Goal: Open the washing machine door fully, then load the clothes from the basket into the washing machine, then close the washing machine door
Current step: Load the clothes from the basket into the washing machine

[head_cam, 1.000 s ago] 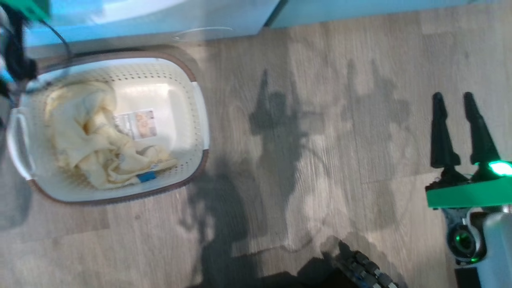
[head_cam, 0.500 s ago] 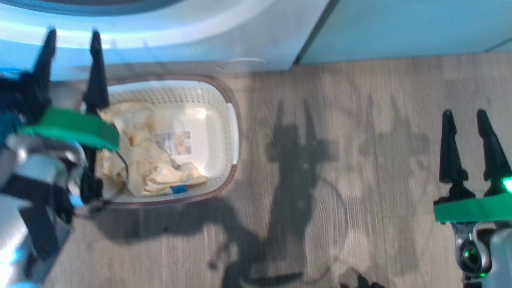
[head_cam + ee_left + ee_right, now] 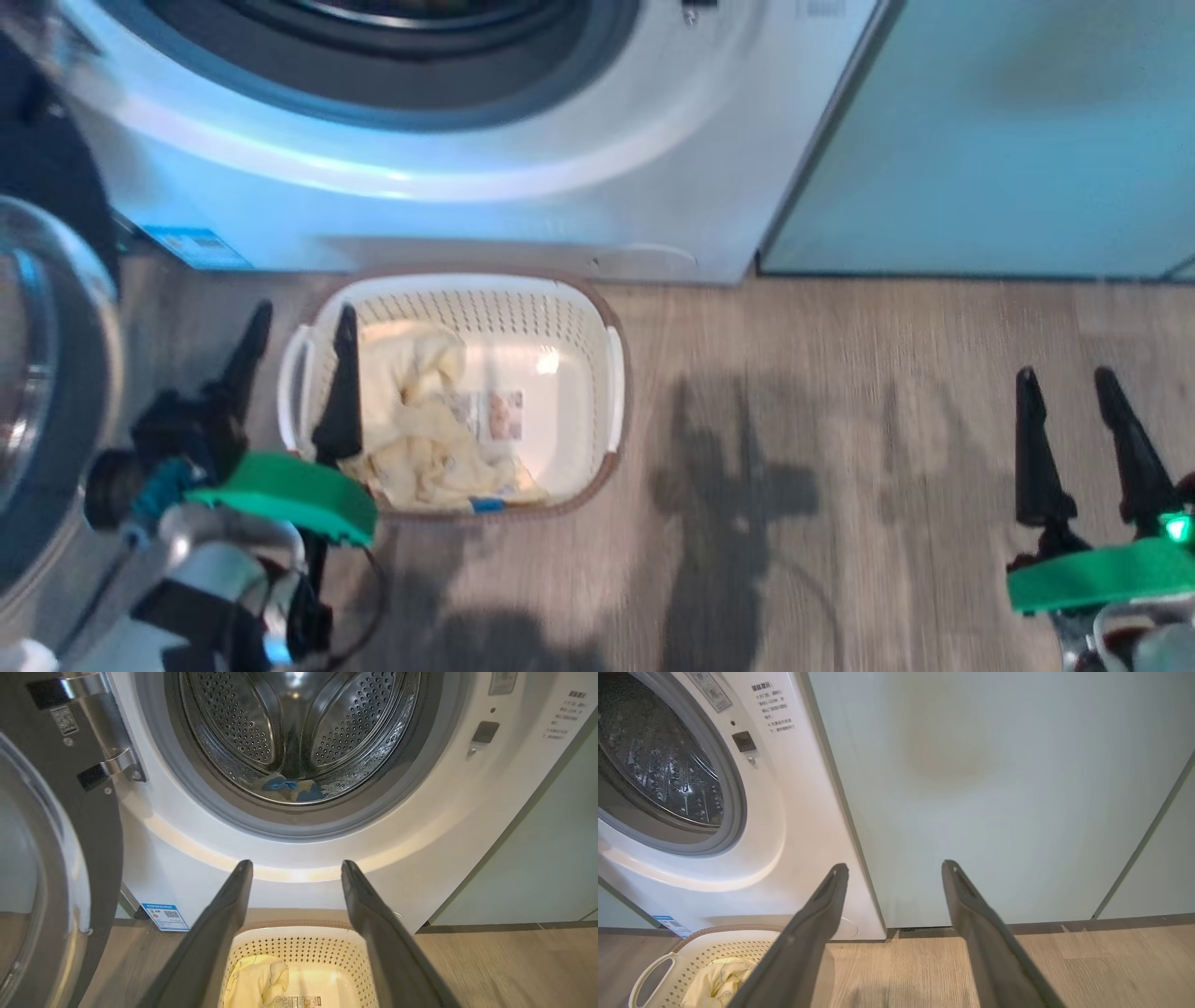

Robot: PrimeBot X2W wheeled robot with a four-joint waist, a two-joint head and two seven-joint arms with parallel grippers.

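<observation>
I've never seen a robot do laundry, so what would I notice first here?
The big washing machine catches the eye first, its shiny steel drum wide open and its round door swung out to the left. On the floor right in front of it sits a cream basket with pale yellow clothes heaped inside.

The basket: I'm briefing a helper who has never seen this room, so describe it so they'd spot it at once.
Find the big white washing machine with its round opening. On the wooden floor right in front of it sits the basket. It is the cream perforated tub with a brown rim, holding pale yellow clothes.
</observation>
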